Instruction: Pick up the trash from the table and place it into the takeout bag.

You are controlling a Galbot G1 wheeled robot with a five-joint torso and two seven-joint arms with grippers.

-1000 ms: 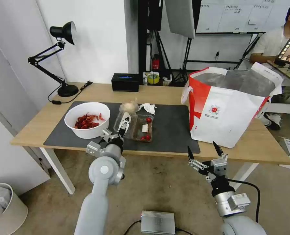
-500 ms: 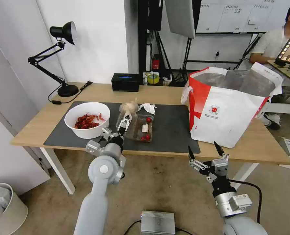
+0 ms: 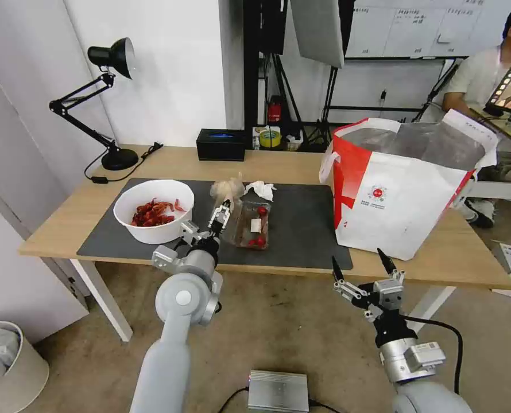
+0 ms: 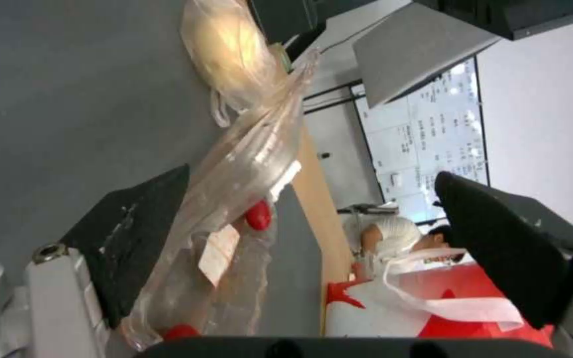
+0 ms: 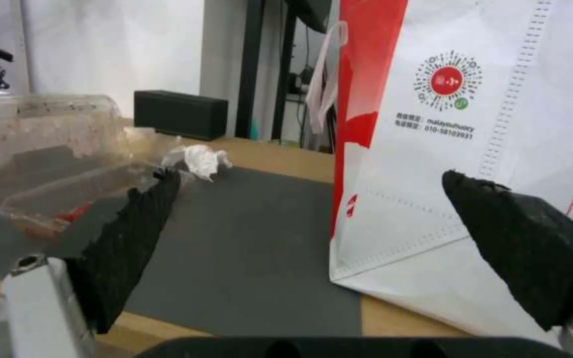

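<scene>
On the table [image 3: 278, 163], a dark grey mat [image 3: 301, 223] holds a white bowl [image 3: 154, 209] of red crayfish shells, a clear clamshell tray [image 3: 250, 223] with cherry tomatoes, a small yellowish bag [image 3: 227, 186] and a white tissue wad [image 3: 260, 189]. My left gripper [image 3: 221, 215] is open at the tray's left side. In the left wrist view the tray's clear lid [image 4: 246, 174] stands between the fingers of the left gripper [image 4: 313, 174], close to one pad. The takeout bag [image 3: 405, 189] stands open at the right. My right gripper [image 3: 357, 258] hangs open just in front of the table's front edge, facing the takeout bag [image 5: 472, 124].
A black desk lamp [image 3: 109, 109] and its cord occupy the back left corner. A black box [image 3: 221, 144] sits at the back edge, and a tape roll [image 3: 270, 137] is beyond it. On the floor are a white bin [image 3: 3, 367] and a silver box [image 3: 278, 391].
My left gripper has crept a little farther forward along the tray's left side. The right arm has barely moved.
</scene>
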